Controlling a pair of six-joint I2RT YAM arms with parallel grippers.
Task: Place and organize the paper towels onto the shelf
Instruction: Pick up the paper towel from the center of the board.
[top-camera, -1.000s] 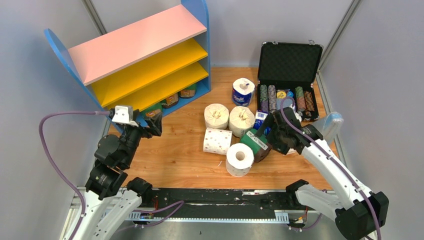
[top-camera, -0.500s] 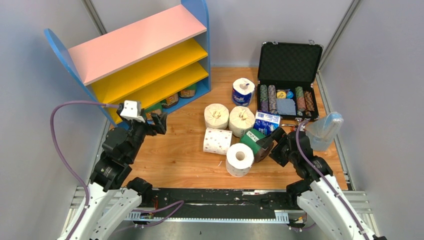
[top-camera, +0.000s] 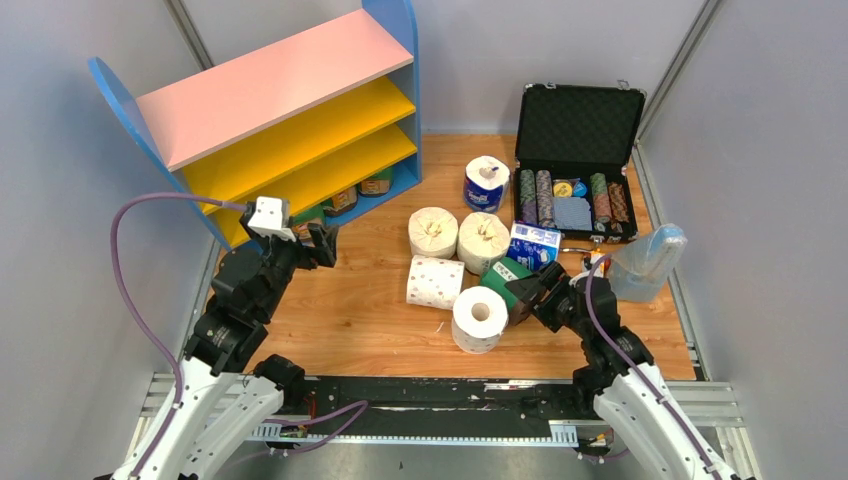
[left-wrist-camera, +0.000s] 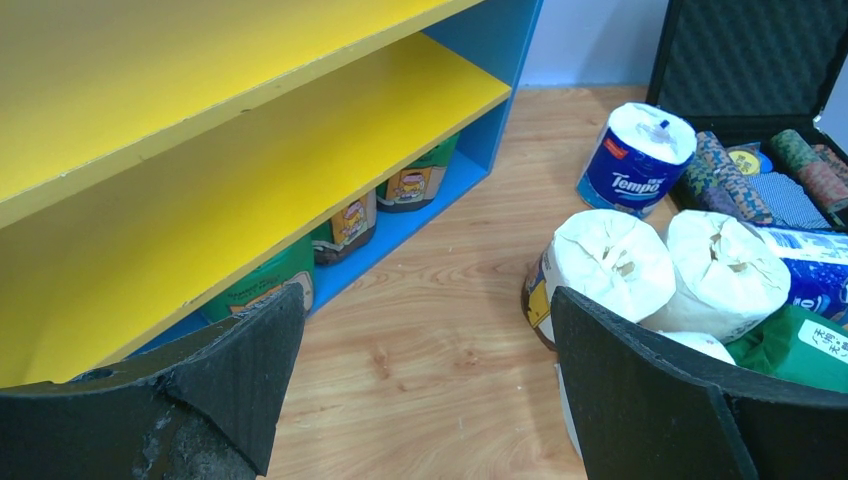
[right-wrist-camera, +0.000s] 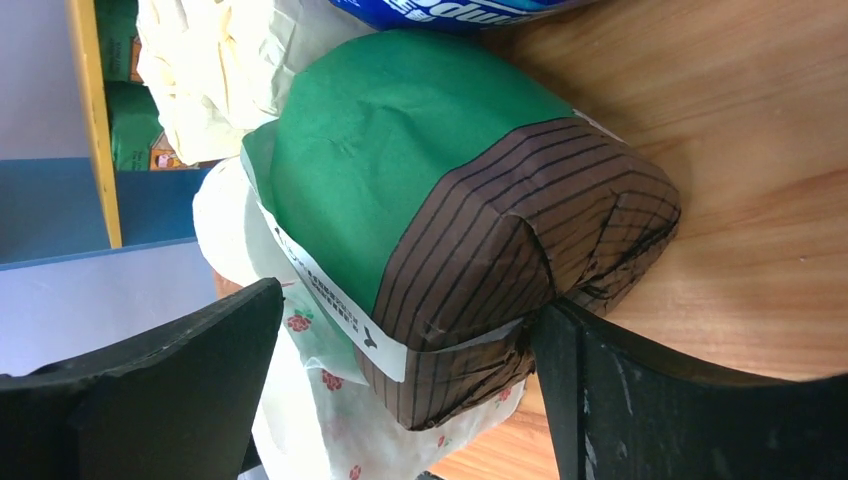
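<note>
1. Black foam-padded jaws of the right gripper (top-camera: 535, 293) stand wide apart, one finger on each side of a green-and-brown wrapped roll (right-wrist-camera: 450, 220) that lies on its side on the wooden table (top-camera: 360, 310). The wrist view shows a gap on the left side only, so whether the right pad touches the wrapper cannot be told; the roll rests on the table, not lifted.
2. The left gripper (top-camera: 315, 240) is spread fully and holds nothing. It hangs near the low front edge of the shelf (top-camera: 270, 90), which has blue sides, a pink top board and yellow inner boards.
3. Paper towels on the table, right of the shelf: two cream-wrapped rolls (top-camera: 458, 235) standing side by side, a white roll with small printed flowers (top-camera: 434, 282), a bare white roll (top-camera: 479, 318) with its hollow core facing up, and a blue-and-white roll (top-camera: 486, 183) farther back.
4. Several green-wrapped rolls (left-wrist-camera: 345, 225) sit on the bottom tier of the shelf, mostly hidden under the yellow board (only their lower halves show).
5. The left wrist view reads "Tempo" on the blue-and-white roll. A white strip label on the green-and-brown roll carries small print, too small to read.
6. An open black case (top-camera: 578, 130) stands at the back right, holding stacked poker chips (top-camera: 535, 195); a clear plastic bottle (top-camera: 645, 262) lies to its right.
</note>
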